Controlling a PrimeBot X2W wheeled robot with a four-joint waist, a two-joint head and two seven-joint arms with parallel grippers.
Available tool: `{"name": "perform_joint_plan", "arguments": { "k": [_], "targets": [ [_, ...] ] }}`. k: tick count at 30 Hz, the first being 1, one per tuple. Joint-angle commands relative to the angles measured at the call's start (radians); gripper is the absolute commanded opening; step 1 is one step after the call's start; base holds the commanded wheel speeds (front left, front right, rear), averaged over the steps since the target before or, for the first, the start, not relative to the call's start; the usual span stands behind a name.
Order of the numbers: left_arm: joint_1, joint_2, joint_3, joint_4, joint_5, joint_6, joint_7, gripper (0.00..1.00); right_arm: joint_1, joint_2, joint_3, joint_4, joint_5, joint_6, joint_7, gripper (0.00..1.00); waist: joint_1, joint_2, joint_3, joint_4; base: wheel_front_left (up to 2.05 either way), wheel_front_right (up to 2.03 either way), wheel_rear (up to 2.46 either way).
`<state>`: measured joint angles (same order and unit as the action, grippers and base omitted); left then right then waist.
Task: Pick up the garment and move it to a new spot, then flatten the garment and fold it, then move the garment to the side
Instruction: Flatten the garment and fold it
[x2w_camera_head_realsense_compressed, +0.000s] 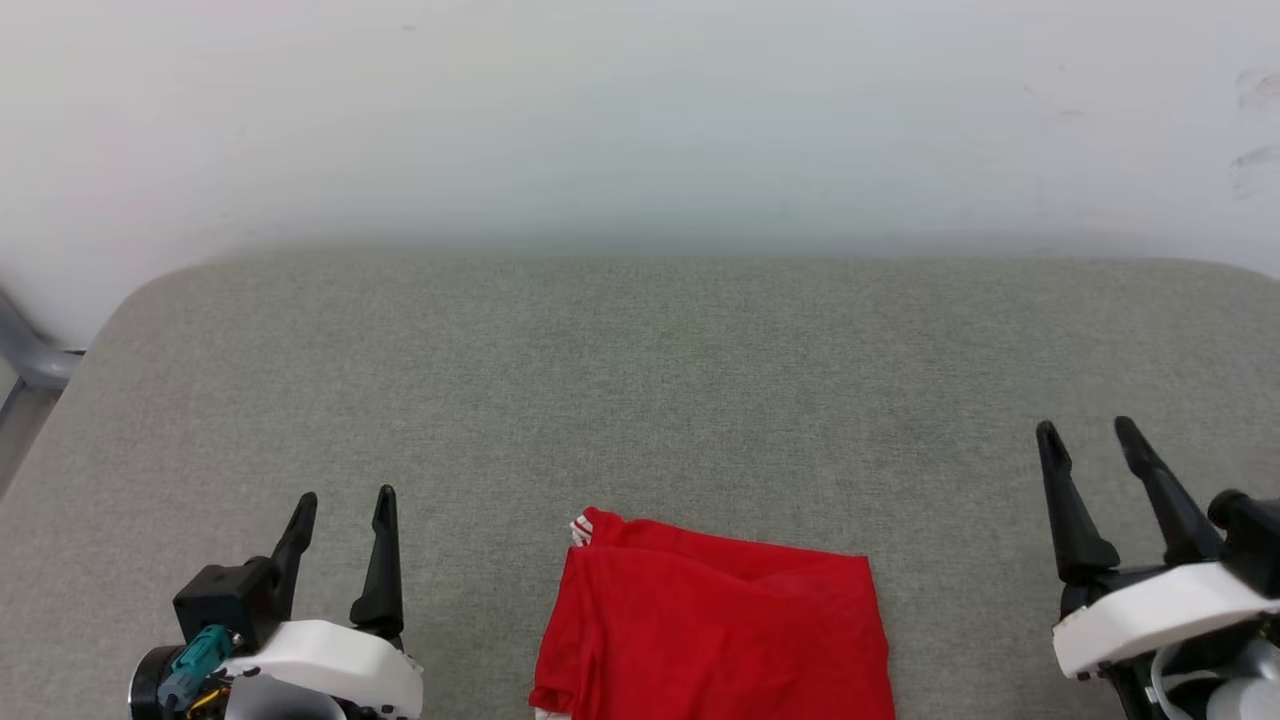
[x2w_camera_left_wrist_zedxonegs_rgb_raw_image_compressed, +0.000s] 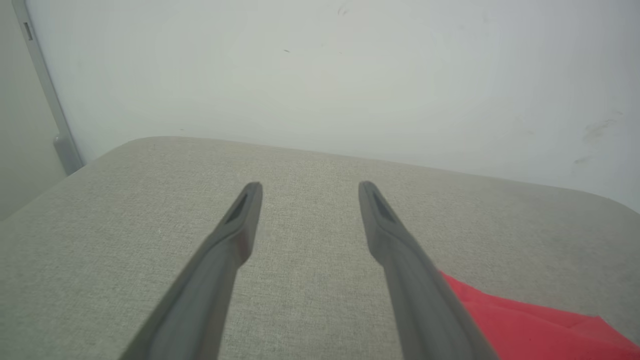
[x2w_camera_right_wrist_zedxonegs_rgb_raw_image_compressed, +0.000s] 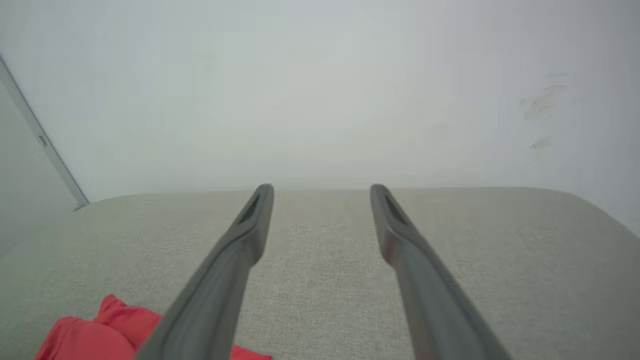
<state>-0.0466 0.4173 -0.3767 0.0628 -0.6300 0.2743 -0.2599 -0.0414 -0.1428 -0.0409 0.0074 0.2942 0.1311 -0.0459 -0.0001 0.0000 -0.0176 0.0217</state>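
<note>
Red garment (x2w_camera_head_realsense_compressed: 715, 630) folded on grey surface (x2w_camera_head_realsense_compressed: 640, 390), left end effector (x2w_camera_head_realsense_compressed: 347, 494) and right end effector (x2w_camera_head_realsense_compressed: 1085, 425) flanking it, both open, empty

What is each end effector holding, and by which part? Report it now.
Nothing is held. The left end effector and right end effector are both open above the grey surface, apart from the folded red garment lying between them.

place: bare lab-like room | cues: grey fabric-covered table (x2w_camera_head_realsense_compressed: 640, 350), plain scuffed white wall (x2w_camera_head_realsense_compressed: 640, 120)
</note>
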Motion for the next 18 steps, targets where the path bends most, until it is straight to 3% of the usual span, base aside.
{"name": "perform_joint_plan", "arguments": {
  "k": [1,7,18],
  "targets": [
    [0.009,0.004,0.006,0.0,0.008,0.003,-0.006,1.0,0.025,0.007,-0.01,-0.029,-0.038,-0.001,-0.001,1.0,0.0001,0.0,-0.005,-0.005,0.0,0.0,0.0],
    [0.026,-0.004,0.01,0.013,0.031,0.007,-0.007,1.0,0.121,0.041,-0.022,-0.137,-0.124,-0.001,0.049,1.0,0.0001,0.0,-0.016,-0.01,0.0,0.0,0.0],
    [0.059,-0.033,0.047,0.027,0.054,-0.011,-0.007,1.0,0.175,0.072,-0.04,-0.206,-0.125,-0.001,0.072,1.0,0.0001,0.0,-0.021,-0.021,0.0,0.0,0.0]
  ]
}}
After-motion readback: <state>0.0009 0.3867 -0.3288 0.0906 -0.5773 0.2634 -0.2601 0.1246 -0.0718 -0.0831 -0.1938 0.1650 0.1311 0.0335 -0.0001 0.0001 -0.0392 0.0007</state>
